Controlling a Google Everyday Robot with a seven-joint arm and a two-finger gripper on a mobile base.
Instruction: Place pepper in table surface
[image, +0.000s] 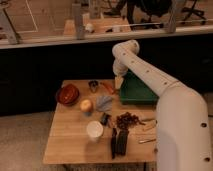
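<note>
While my arm folds up and over from the right, my end effector (119, 83) hangs at the left edge of the green bin (137, 94) — whether it is wide, narrow or gripping anything, I cannot tell. Just to its left the pepper (108, 88) lies on the wooden surface (70, 142), between the bin and a small metal cup (93, 86); I cannot tell whether I touch it. Further left sits a reddish-brown bowl (67, 94), with an apple (86, 105) and a grey cloth (104, 103) in front — a white cup (94, 129) stands nearer the front edge.
</note>
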